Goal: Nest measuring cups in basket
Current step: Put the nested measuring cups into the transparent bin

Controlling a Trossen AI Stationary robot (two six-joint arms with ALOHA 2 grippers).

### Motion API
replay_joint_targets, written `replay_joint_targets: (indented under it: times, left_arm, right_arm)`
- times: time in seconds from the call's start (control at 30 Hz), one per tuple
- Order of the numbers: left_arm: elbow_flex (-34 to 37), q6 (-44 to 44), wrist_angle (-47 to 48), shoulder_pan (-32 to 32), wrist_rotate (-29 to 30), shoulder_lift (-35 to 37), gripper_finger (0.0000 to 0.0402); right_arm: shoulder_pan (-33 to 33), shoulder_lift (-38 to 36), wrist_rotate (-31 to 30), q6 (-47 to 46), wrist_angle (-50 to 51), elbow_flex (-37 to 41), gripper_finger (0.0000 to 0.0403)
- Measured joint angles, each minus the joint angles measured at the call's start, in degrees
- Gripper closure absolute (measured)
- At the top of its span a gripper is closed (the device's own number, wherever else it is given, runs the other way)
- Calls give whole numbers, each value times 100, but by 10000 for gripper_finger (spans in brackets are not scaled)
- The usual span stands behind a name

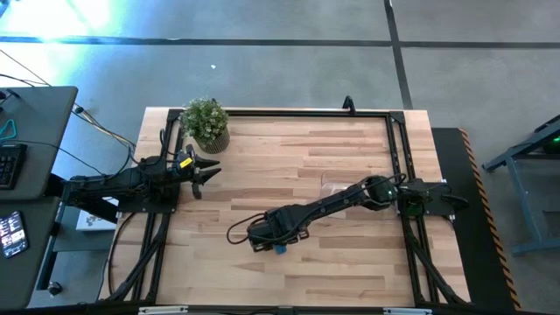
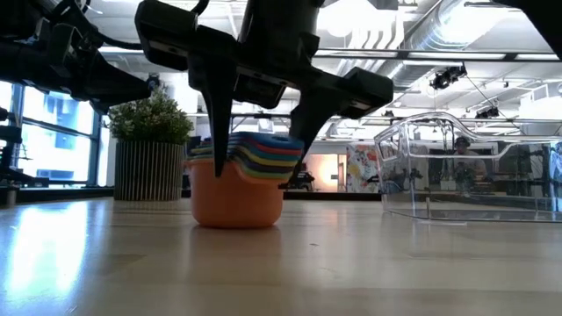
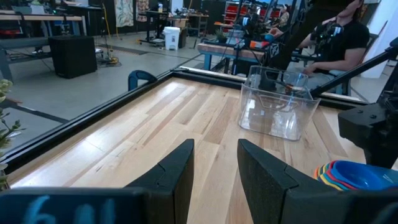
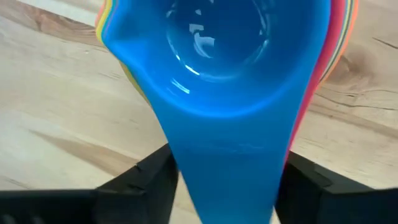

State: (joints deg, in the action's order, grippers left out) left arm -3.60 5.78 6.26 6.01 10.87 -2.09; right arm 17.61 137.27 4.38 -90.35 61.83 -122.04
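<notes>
High view is showing the left gripper [image 1: 210,171] hanging over the left part of the table [image 1: 289,262], near the left edge, its fingers standing apart with nothing between them; the left wrist view is confirming that gap between the two dark fingers [image 3: 171,177]; just beyond that gripper, near the far left corner, a potted plant [image 1: 206,122] is standing upright; toward the middle of the table and nearer the front edge, the right gripper [image 1: 278,247] is reaching down over the stacked measuring cups [image 1: 280,249], the right arm stretching across from the right edge; in the low view the cups [image 2: 239,180] are sitting nested on the wood, a salmon one at the bottom and coloured rims layered above it, with the gripper's fingers [image 2: 218,105] coming down on either side of the handles; the right wrist view is showing the blue cup [image 4: 227,74] on top, its flat handle running between the two fingers [image 4: 140,180], which are sitting close against it on both sides, not yet closed on the handle stack; farther right, the clear basket [image 1: 337,186] is resting on the table well apart from the cups, toward the right edge, and the low view is showing it [image 2: 465,171] upright.
</notes>
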Motion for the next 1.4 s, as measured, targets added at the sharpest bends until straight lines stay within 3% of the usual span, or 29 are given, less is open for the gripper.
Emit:
replay_joint_targets:
  times: [0.27, 0.5, 0.73, 1.4]
  left_arm:
    - [0, 0, 1, 1, 0, 1, 289]
    - [0, 0, 0, -1, 0, 0, 289]
    - [0, 0, 0, 0, 0, 0, 289]
    - [0, 0, 0, 0, 0, 0, 289]
  right_arm:
    - [0, 0, -95, 0, -36, 0, 252]
    - [0, 0, -93, 0, -40, 2, 243]
    - [-9, 0, -91, -20, -116, 6, 264]
    - [-22, 0, -216, -16, -70, -196, 272]
